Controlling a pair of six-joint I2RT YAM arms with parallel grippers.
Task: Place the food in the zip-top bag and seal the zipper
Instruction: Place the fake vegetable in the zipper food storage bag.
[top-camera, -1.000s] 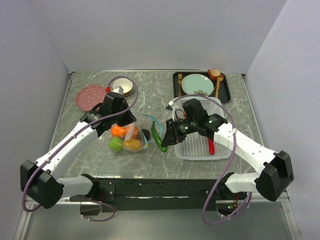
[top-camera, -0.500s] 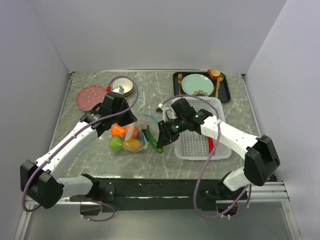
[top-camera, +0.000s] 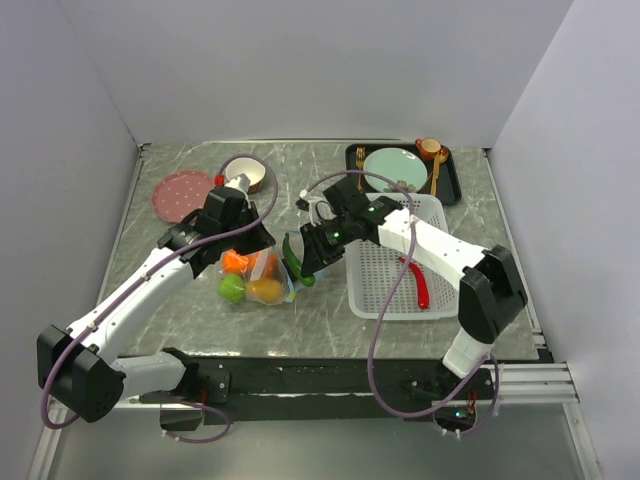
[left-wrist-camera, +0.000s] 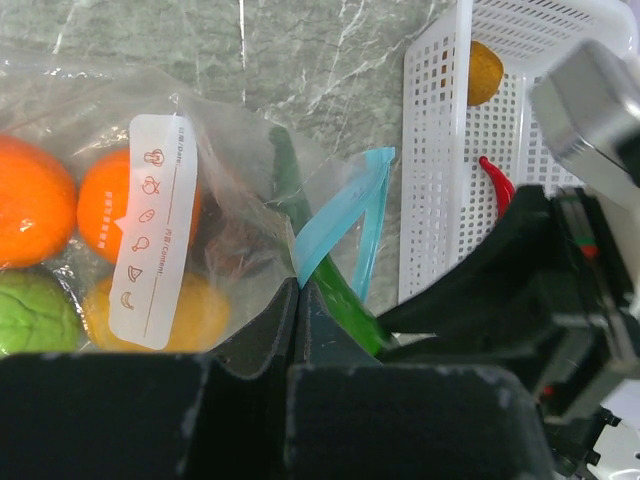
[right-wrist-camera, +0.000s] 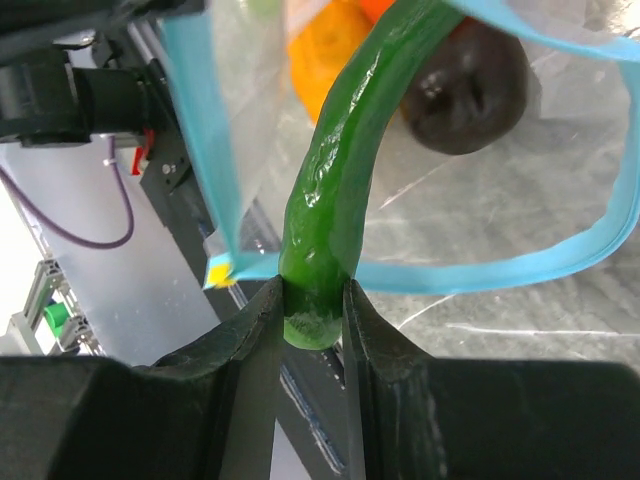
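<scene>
The clear zip-top bag (top-camera: 258, 278) lies left of centre and holds two oranges (left-wrist-camera: 130, 205), a green apple (left-wrist-camera: 35, 310), a yellow-brown fruit (left-wrist-camera: 195, 310) and a dark round one (right-wrist-camera: 465, 95). My left gripper (left-wrist-camera: 298, 285) is shut on the bag's teal-blue zipper (left-wrist-camera: 340, 215) edge and holds the mouth up. My right gripper (right-wrist-camera: 313, 300) is shut on the end of the long green pepper (right-wrist-camera: 345, 190). The pepper's far end reaches through the open zipper loop (right-wrist-camera: 560, 255) into the bag. The red chili (top-camera: 418, 283) lies in the white mesh basket (top-camera: 440, 300).
A small yellow-brown round thing (left-wrist-camera: 484, 70) sits at the basket's far end. A black tray (top-camera: 450, 185) with a teal plate, cup and cutlery stands at the back right. A pink plate (top-camera: 180, 192) and a bowl (top-camera: 245, 172) are at the back left.
My right arm has swung left from beside the basket, carrying the green pepper to the bag's mouth. The left gripper has kept hold of the bag's edge.
</scene>
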